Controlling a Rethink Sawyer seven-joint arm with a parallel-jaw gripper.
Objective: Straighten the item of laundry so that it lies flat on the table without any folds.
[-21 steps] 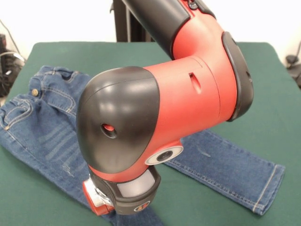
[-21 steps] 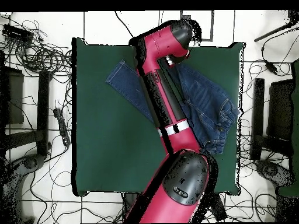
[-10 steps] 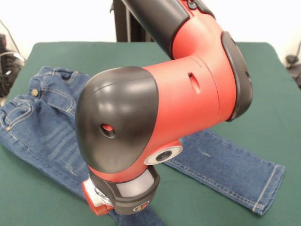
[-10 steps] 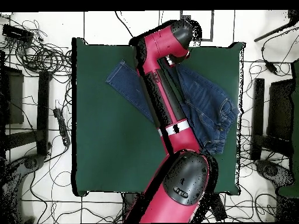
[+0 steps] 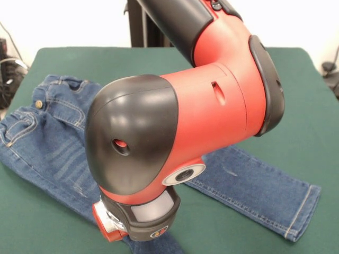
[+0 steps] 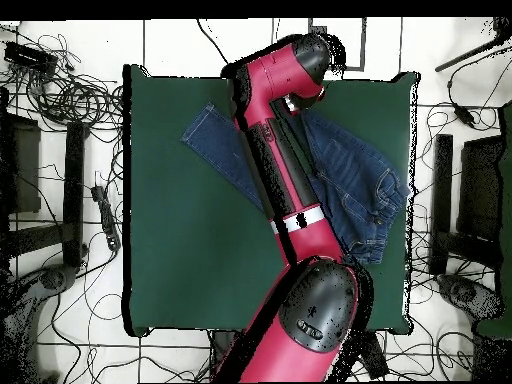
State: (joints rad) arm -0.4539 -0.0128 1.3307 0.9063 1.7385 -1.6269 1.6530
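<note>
Green felt tabletop (image 5: 296, 95) carries the jeans (image 5: 254, 190), spread across its near half in the front view, waistband bunched beside the tabletop's left edge, one leg running toward the right cuff. The red arm (image 5: 212, 106) covers their middle. Its tool (image 5: 130, 227) hangs low over the denim; I cannot tell whether it grips. A good pull probably goes outward along the leg, low and slow.
</note>
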